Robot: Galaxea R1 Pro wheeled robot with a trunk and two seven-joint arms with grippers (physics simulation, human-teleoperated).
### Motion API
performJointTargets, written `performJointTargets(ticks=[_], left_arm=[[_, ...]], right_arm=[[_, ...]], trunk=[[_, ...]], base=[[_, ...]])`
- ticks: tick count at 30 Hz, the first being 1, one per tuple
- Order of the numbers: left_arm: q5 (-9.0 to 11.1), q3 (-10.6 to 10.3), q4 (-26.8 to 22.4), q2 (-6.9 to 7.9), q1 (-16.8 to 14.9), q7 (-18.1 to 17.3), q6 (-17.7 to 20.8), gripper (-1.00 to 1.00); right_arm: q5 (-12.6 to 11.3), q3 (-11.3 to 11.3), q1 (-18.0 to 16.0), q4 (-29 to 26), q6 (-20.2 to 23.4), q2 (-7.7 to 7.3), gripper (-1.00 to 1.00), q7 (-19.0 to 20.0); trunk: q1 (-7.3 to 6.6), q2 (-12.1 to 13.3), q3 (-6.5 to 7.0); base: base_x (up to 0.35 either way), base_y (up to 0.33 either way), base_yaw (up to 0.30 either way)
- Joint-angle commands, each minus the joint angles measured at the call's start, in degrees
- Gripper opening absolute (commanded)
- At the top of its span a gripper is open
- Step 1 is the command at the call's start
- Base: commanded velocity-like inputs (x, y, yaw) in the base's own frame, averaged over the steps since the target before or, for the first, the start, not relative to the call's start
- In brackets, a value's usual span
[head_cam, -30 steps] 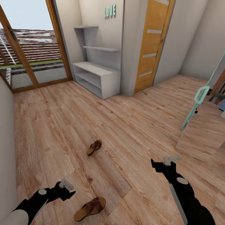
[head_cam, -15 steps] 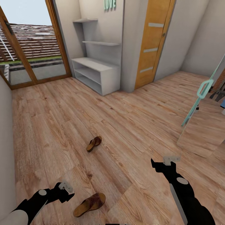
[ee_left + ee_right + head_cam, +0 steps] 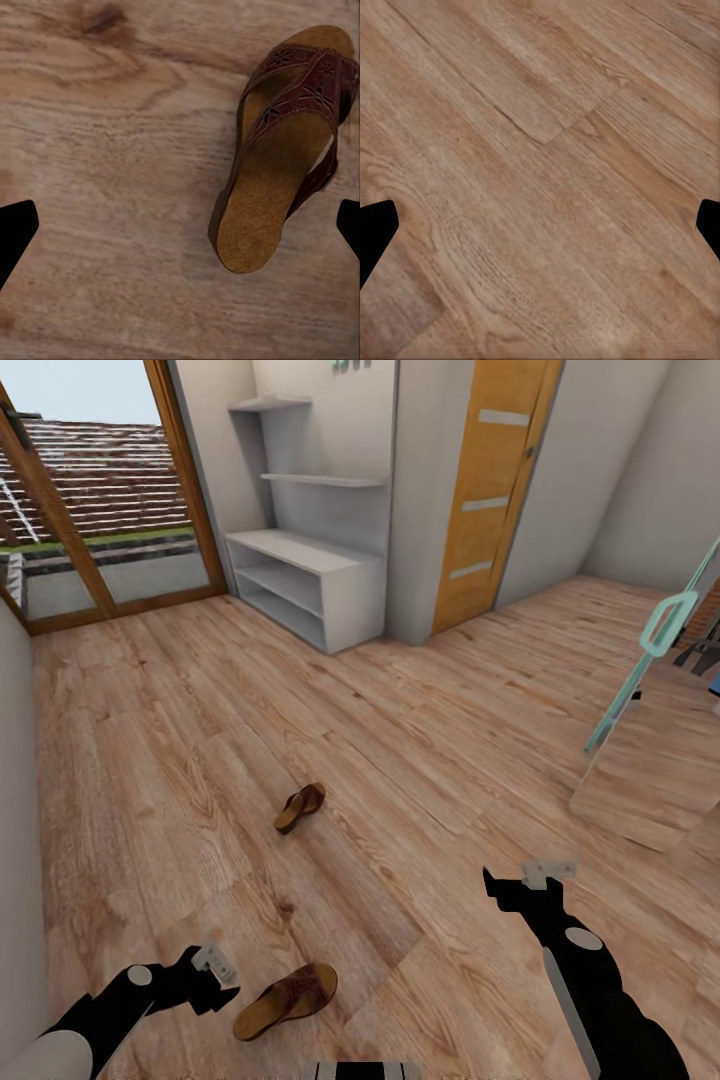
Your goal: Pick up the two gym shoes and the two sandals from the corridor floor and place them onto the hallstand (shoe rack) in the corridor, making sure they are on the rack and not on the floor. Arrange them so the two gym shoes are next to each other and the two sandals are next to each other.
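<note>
Two brown sandals lie on the corridor floor (image 3: 420, 760). The near sandal (image 3: 286, 1000) lies close in front of me, just right of my left gripper (image 3: 215, 970), which hovers open above the floor. In the left wrist view the near sandal (image 3: 289, 142) lies between the spread fingertips, toward one side, with its patterned strap up. The far sandal (image 3: 300, 806) rests mid-floor. My right gripper (image 3: 520, 880) hangs open over bare planks. The pale grey hallstand (image 3: 300, 585) stands against the far wall, its shelves bare. The gym shoes are out of view.
A glass door with a wooden frame (image 3: 110, 510) is at the far left, an orange door (image 3: 490, 490) to the right of the hallstand. A teal-framed glass panel (image 3: 650, 660) leans at the right. A wall (image 3: 15, 840) runs along my left.
The whole head view has shifted: the hallstand and far sandal sit slightly higher in the picture, so the camera tilted down or moved forward. Both grippers keep their places.
</note>
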Motion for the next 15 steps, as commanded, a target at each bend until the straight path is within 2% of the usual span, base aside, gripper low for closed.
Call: performJointTargets(ticks=[1,15], left_arm=[[-0.67,-0.08,-0.11,0.00,-0.07,-0.43,-0.52,1.00],[-1.02,0.11,-0.55,-0.55,-0.51,-1.26,-0.31,1.00]], right_arm=[[0.02,0.00,-0.02,-0.07,0.32,-0.01,1.00,0.01],[0.07,0.00,-0.01,-0.09,0.38,-0.07,1.00,0.01]], trunk=[[0.21,-0.43,-0.32],[3.29,-6.05,-4.01]], base=[[0.000,0.000,0.000],[0.000,0.000,0.000]])
